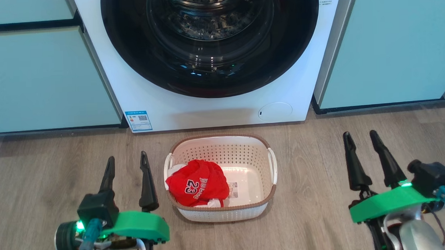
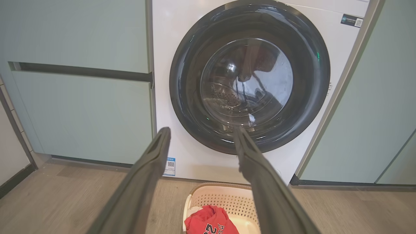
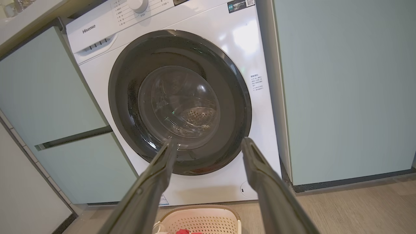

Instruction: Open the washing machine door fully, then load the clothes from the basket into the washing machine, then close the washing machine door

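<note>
Pointing toward the washing machine (image 1: 207, 114), the left gripper (image 1: 127, 156) and the right gripper (image 1: 359, 133) both have their fingers spread wide with nothing between them. The washing machine door (image 1: 210, 40) lies ahead of and above both sets of fingertips and looks shut flush against the white front, so the first step is not yet done. The basket (image 1: 272, 167) sits on the floor between the two grippers, just beside the left one's inner finger and well apart from the right. The clothes (image 1: 196, 183) are heaped at the end of it nearest the left gripper.

The first risk is the door. Its wide black rim is glossy and smooth, and I cannot make out a handle or recess from these angles, so a finger hooked in the wrong place would probably skid off. A door left only partly open could then snag the jersey on the way in. A shallow pinch on the red cloth may also leave behind the white fabric under it.
</note>
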